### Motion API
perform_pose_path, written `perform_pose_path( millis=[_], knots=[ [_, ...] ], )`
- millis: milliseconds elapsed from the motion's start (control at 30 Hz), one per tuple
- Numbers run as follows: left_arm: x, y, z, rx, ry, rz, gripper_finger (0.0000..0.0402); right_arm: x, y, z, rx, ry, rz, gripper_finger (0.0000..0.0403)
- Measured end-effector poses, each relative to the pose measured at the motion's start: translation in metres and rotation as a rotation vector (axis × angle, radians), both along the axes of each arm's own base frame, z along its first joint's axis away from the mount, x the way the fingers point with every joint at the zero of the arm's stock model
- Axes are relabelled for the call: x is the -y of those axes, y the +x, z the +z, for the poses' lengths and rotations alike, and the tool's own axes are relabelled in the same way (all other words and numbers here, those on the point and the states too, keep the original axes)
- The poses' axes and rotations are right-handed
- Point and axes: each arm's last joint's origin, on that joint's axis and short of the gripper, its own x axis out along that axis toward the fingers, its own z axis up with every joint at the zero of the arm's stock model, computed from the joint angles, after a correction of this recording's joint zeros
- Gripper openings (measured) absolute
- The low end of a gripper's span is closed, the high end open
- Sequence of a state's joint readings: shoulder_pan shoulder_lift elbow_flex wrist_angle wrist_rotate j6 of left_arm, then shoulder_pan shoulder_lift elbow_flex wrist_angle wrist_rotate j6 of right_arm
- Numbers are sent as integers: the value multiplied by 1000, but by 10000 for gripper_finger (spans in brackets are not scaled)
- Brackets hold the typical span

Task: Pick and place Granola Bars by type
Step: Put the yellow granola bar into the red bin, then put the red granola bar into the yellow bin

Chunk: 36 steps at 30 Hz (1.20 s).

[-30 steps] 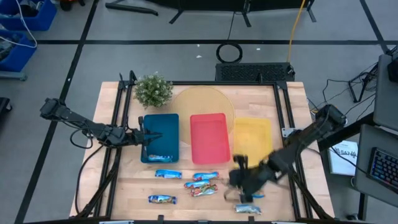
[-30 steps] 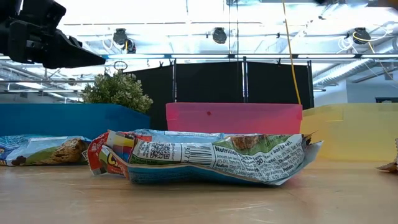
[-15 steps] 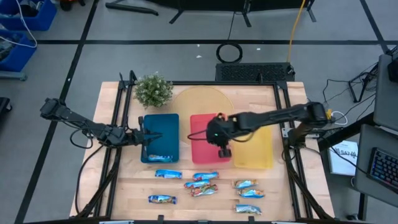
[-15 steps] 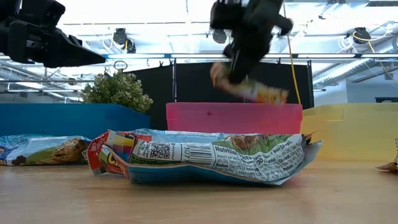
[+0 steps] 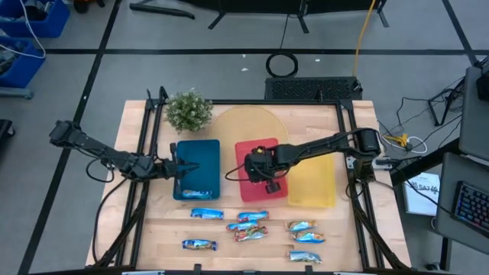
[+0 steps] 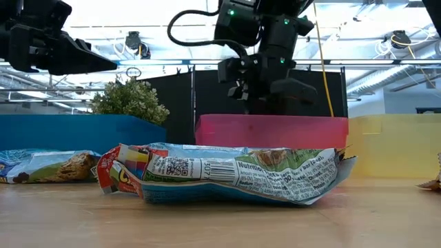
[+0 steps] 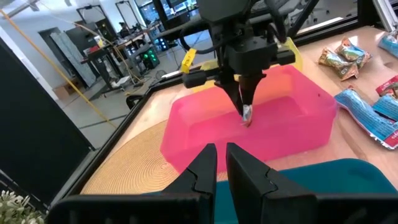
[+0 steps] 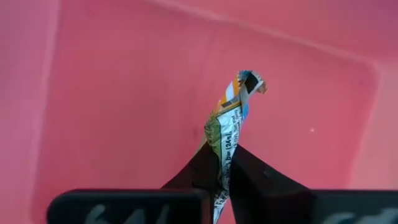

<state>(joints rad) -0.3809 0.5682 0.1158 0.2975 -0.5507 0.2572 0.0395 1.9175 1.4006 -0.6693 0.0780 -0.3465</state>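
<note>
I'm reading "Nutrition" on the panel of the nearest bar in the low view, with a barcode and "307" beside it; the rest of the print is too small for me. No brand is legible anywhere.

My right gripper is hanging over the red tray, fingers pinched tight on the end of one bar. Only the right wrist view is showing me that grip closely: the twisted wrapper is sticking out from between the fingers, above the tray's floor. The left wrist view is catching it from across the table as a small silvery scrap dangling inside the tray.

My left gripper is hovering at the blue tray's left edge, fingers nearly together and holding nothing, as its own wrist view shows.

From above I'm counting three trays: blue, red and yellow. One bar is lying in the blue tray. Eight more are lying on the table in front of the trays: five left and centre, three in a column to the right. A plant is standing behind the blue tray.
</note>
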Motion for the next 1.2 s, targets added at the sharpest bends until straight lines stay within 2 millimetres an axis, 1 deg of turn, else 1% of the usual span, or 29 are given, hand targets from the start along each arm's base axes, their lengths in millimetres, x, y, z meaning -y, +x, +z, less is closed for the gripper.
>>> perform_pose_path(
  millis=[233,333,467,600,667,733,833,1000,1100,1200],
  knots=[
    [0,0,0,1,-8,1,44,-1,1,14,78,5,-3,87],
    [0,0,0,-3,-4,0,44,-1,1,25,134,12,-14,115],
    [0,0,0,-3,-3,0,44,-8,-7,53,221,17,-10,138],
    [0,0,0,-2,-3,0,44,-18,-24,90,330,67,-45,140],
    [0,0,0,0,-3,0,44,-25,-36,108,379,95,-52,133],
    [0,0,0,0,-3,0,44,-32,-50,120,417,112,-46,123],
    [0,0,0,-3,10,-10,44,-42,-75,126,448,89,-55,104],
    [1,0,-1,-14,21,-25,40,-51,-129,120,499,39,-79,63],
    [1,0,0,-2,-3,-33,27,-51,-156,108,613,37,-94,33],
    [2,1,7,70,-41,-42,10,-46,-177,95,747,73,-102,6]
  ],
)
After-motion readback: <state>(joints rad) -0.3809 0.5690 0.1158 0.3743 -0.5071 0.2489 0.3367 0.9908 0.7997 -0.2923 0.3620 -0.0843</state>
